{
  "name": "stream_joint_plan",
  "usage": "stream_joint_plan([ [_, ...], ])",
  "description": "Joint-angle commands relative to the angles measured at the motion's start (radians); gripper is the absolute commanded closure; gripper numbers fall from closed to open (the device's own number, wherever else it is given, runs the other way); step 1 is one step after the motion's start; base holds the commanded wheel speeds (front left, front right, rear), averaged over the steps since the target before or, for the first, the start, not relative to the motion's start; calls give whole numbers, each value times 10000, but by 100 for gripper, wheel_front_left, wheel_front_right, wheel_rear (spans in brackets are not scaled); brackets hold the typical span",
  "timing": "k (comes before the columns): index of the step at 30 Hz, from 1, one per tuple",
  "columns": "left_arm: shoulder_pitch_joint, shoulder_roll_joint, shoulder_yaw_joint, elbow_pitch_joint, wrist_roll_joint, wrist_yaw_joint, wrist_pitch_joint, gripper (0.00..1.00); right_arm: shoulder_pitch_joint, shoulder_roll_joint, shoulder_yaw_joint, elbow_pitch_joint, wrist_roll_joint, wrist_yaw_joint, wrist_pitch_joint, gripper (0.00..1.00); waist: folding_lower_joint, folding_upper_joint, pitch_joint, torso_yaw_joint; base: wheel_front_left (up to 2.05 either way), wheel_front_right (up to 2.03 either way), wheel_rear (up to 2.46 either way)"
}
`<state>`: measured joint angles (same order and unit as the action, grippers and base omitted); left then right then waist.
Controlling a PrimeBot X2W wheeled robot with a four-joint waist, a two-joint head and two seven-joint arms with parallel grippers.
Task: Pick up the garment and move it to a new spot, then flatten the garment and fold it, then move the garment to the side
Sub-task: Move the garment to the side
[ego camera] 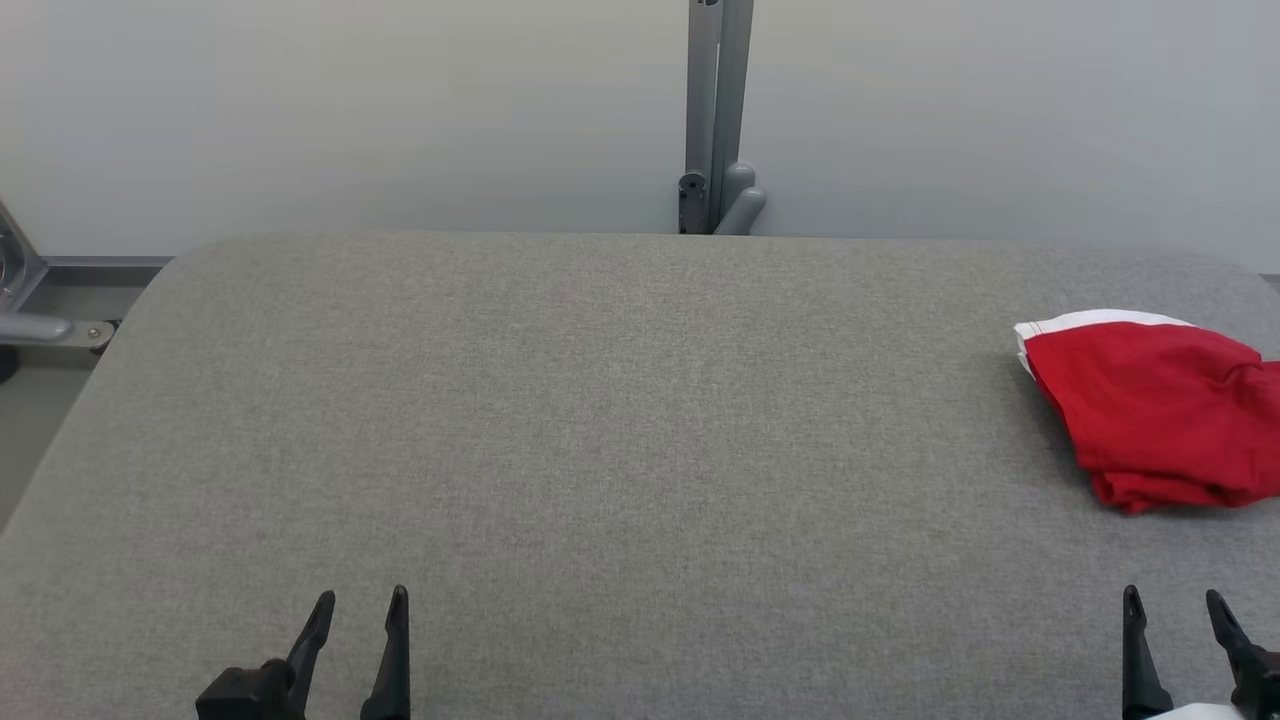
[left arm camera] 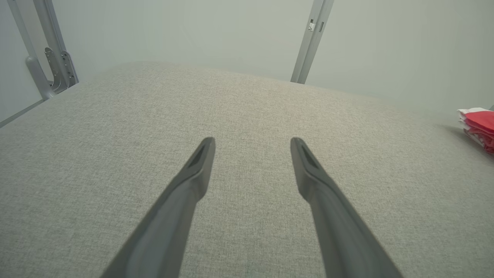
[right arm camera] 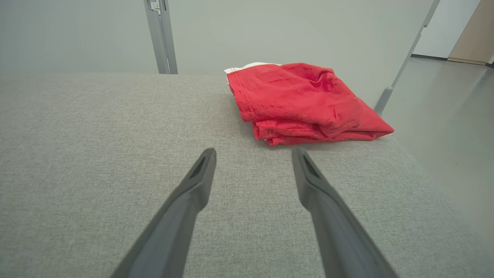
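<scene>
At the left, the left claw (ego camera: pixel 362 595) hangs over the grey fabric tabletop (ego camera: pixel 600 420), its two dark fingers spread apart with nothing between them. Its wrist view looks along those fingers (left arm camera: pixel 193 181) across bare cloth. There we get a fuller look at something the head view clips at its left edge: a grey metal bracket (left arm camera: pixel 50 58) standing by the tabletop's far left corner. In that same view the red garment (left arm camera: pixel 480 125) is a sliver at the right edge, well apart from the left claw.

In the middle, a grey upright post (ego camera: pixel 715 110) rises behind the tabletop's far edge against a pale wall.

On the right, the head view gives us the garment as a rumpled red bundle with a white band along its far side. It lies near the tabletop's right edge and runs out of the picture. The right claw (ego camera: pixel 1171 593) sits nearer to us than the garment, fingers spread and empty, apart from the cloth. The right wrist view adds the stacked folds along the garment's near edge, which lies just ahead of the fingertips (right arm camera: pixel 305 162) and slightly to their right. It also shows us the tabletop's right edge, the grey floor (right arm camera: pixel 444 116) beyond it and a slanting grey leg (right arm camera: pixel 405 58).
</scene>
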<state>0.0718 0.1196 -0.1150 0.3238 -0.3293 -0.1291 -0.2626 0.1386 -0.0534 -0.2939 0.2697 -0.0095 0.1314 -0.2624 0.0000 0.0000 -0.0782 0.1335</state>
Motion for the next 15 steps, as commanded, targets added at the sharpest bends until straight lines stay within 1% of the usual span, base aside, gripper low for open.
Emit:
stream_joint_plan([
  [1, -110, 80, -3, -6, -67, -28, -21, 0, -76, -14, 7, 10, -75, -16, -26, 0, 0, 0, -3, -4, 0, 0, 0],
  [8, -139, 114, -81, 56, -72, -28, -22, 0, -80, 15, 114, 54, -25, -16, -26, 0, 0, 0, 6, 9, 0, 0, 0],
  [9, -8, 30, -137, 54, -11, 0, 0, 0, -13, 23, 87, 41, -28, 0, -2, 0, 0, 0, 6, 6, 0, 0, 0],
  [15, -90, 3, -100, 43, 26, -1, -2, 0, -90, 11, 81, 28, -5, -1, -4, 0, 0, 0, 54, -62, 0, 0, 0],
])
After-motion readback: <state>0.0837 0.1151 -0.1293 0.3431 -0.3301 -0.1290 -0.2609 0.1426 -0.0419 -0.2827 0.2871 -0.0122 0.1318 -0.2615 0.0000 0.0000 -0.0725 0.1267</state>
